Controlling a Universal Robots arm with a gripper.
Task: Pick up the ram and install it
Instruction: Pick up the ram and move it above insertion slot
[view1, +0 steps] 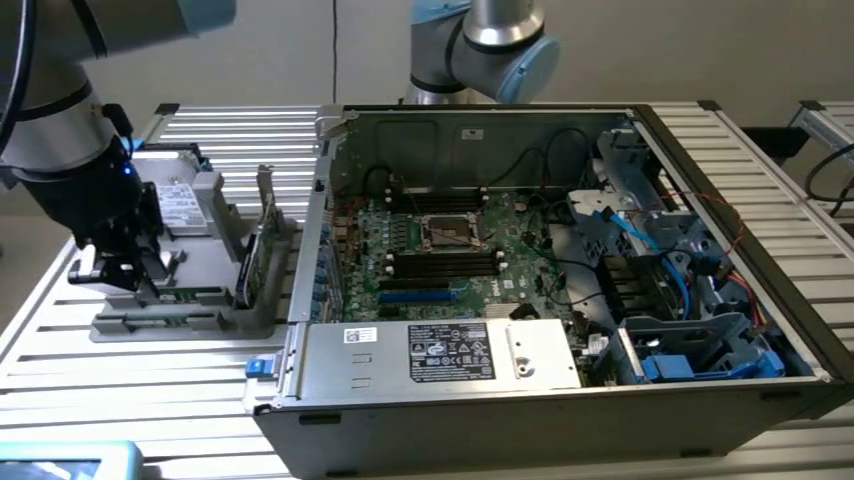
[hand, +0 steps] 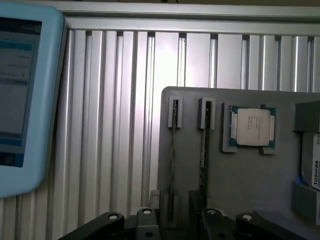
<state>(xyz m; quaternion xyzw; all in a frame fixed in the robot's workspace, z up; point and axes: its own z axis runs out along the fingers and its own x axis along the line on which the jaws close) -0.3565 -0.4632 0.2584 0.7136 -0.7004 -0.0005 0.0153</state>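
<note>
The ram (view1: 198, 295) (hand: 204, 150) is found standing on edge in a groove of the grey tray (view1: 160, 326) (hand: 250, 195). The tray rests on the slatted table (view1: 134, 400) (hand: 115, 130) at the exterior view's left, beside the open computer case (view1: 534, 432).

In the exterior view a short green length of the ram is seen, and its far end is covered by the claw (view1: 131, 283) (hand: 176, 212). The claw is held close over the tray at that end, its jaws set partly open, with nothing gripped between them. Contact with the tray cannot be judged.

In the wrist view the ram is presented edge-on, so chips and sticker cannot be made out. A second groove is noted beside it, toward the pale-blue tablet (view1: 60, 462) (hand: 20, 100). Whether the thin line in that groove is a board cannot be told.

A processor (hand: 251, 127) and a hard drive (view1: 180, 205) (hand: 313, 167) are seated in the tray on the ram's other side. The drive is cut off at the frame's edge in the wrist view.

An expansion card (view1: 248, 262) with a metal bracket (view1: 267, 210) is stood upright near the ram's end on the case side.

Inside the case the motherboard (view1: 447, 250) with black memory slots (view1: 445, 265) is exposed. Cables (view1: 601, 215) are draped beside it toward the exterior view's right. The tablet is cut off in both views.
</note>
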